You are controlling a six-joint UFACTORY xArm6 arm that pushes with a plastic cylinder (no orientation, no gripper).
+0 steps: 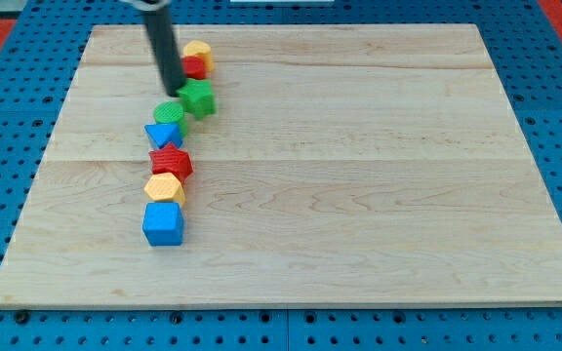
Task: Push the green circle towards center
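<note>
The green circle (170,113) lies in the upper left of the wooden board (359,166), touching the green star (199,98) to its right and the blue triangle (163,135) just below it. My tip (175,90) stands right above the green circle, at its upper edge, and just left of the green star. The dark rod rises from there to the view's top.
A red circle (194,67) and a yellow block (198,51) sit above the green star, right of the rod. Below the blue triangle a column runs down: red star (171,162), yellow hexagon (164,188), blue cube (163,223).
</note>
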